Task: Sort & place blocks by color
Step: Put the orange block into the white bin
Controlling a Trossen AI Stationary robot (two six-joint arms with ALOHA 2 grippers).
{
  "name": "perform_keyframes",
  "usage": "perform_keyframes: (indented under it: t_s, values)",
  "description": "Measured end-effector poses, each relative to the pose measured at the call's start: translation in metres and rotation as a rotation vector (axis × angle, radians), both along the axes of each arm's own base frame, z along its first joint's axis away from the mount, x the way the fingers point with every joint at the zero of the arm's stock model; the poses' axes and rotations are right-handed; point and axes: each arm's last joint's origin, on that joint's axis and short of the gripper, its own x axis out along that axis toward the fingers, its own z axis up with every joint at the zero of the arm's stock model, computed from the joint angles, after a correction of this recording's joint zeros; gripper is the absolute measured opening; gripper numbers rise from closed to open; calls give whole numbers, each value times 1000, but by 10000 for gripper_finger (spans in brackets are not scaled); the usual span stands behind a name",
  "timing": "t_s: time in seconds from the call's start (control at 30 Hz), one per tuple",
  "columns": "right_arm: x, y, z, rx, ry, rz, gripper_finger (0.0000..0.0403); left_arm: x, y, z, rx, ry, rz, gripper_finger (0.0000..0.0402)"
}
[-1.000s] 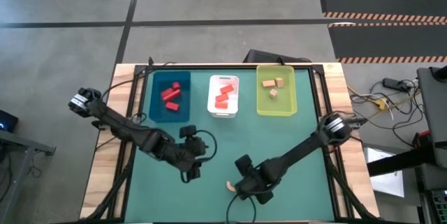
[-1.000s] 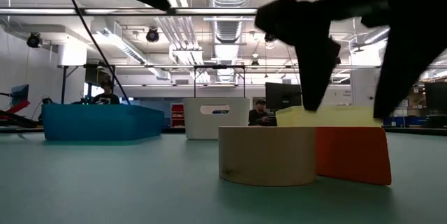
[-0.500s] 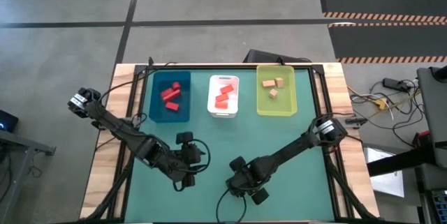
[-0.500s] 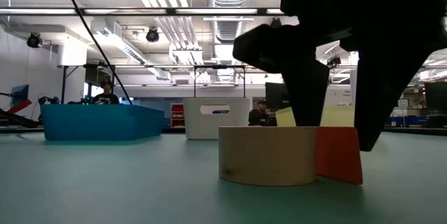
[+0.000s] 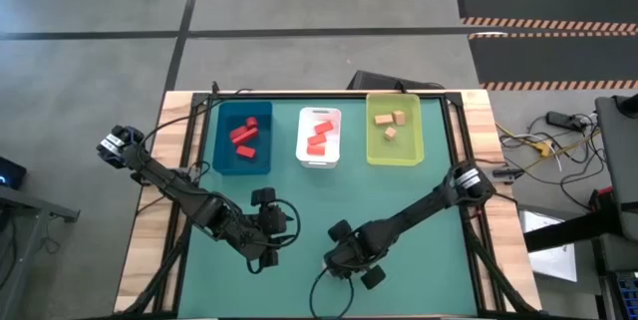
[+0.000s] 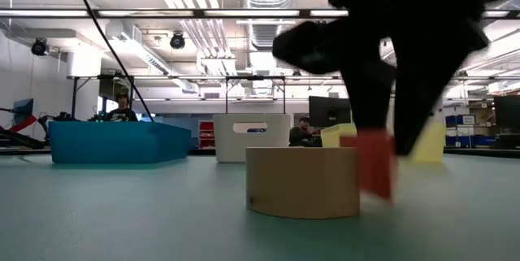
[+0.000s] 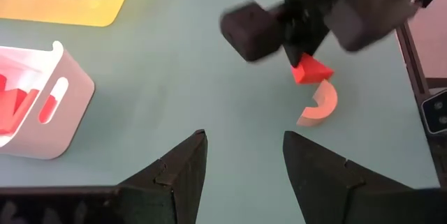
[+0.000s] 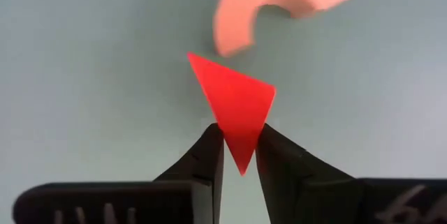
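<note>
A red triangular block sits between the fingers of my right gripper, which is shut on it near the table's near edge. Right beside it a tan arch block lies flat on the green mat. The high view hides both pieces under the arm. To the left, my left gripper hovers open above the mat with nothing between its fingers. Red blocks lie in the blue tray and the white tray. Tan blocks lie in the yellow-green tray. My right gripper pinches the red block's narrow corner between its two fingertips. The fingers come from above, pointing down. The block stands on edge below the fingers. Whether its lower edge touches the mat I cannot tell.
The three trays stand in a row along the table's far side. Bare green mat lies between them and the grippers. Cables run along the table's edges. People sit in the room behind the table.
My right gripper has come down over the red block, shifted slightly toward the table's left, and shut on it. The block has turned and now shows a narrower face in the low view. My left gripper drew a little toward the near edge, then held still.
</note>
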Motion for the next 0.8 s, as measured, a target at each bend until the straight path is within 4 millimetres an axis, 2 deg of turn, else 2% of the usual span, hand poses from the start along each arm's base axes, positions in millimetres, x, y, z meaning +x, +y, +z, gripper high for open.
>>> perform_keyframes:
  t_s: [0.17,0.27,0.4,0.5,0.67,0.8]
  values:
    - [-4,-20,36,-20,-64,-42,58,0,0,0,17,2,-13,173]
    - [-7,-40,62,-72,-127,-80,58,-2,1,3,17,-4,-16,173]
    - [-8,-79,94,-168,-236,-156,58,-5,3,5,26,-2,-10,173]
    - [-4,-117,111,-192,-303,-242,58,-6,5,8,31,-13,-2,173]
    - [10,-184,121,-192,-400,-365,58,-10,8,14,52,-33,-9,173]
    - [24,-237,111,-156,-445,-418,58,-14,11,20,62,-54,-17,173]
